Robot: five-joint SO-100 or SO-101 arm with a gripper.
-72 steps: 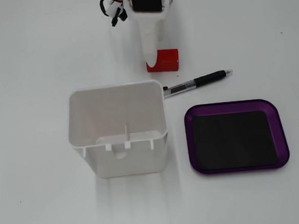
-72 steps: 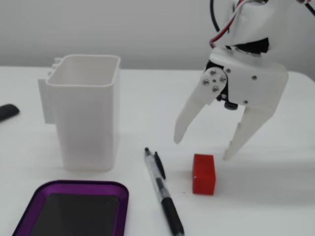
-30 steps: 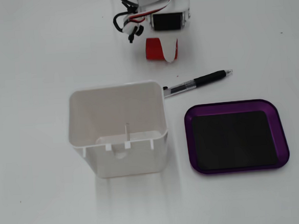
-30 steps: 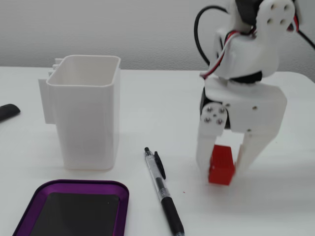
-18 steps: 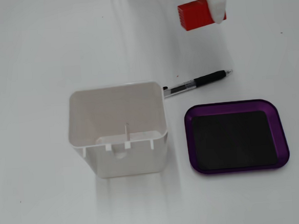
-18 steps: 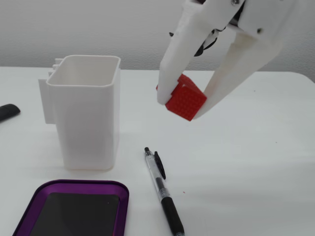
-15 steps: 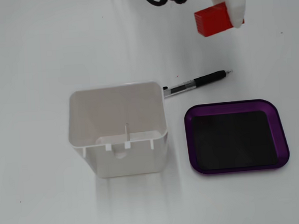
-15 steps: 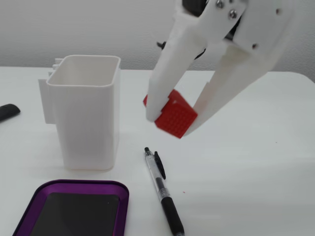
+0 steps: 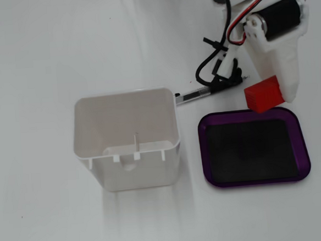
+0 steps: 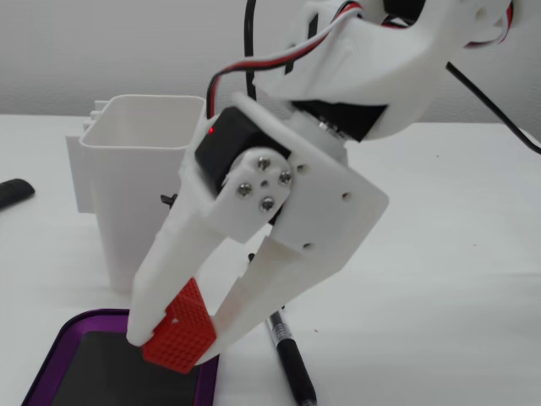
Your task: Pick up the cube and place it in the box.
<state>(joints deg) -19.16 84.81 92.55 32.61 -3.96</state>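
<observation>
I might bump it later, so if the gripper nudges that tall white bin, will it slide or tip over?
The white bin stands tall on a narrower base, so a push near its rim would probably tip it. It looks empty and thin-walled, so likely light enough to slide on the smooth table if pushed low. Its flat sides mean it shouldn't roll.

One red cube is in view, seen in both fixed views; one purple-rimmed box lies on the table; one tall white bin stands beside it; one pen lies near; one arm carries one gripper; one dark object sits at the left edge, its kind unclear.
</observation>
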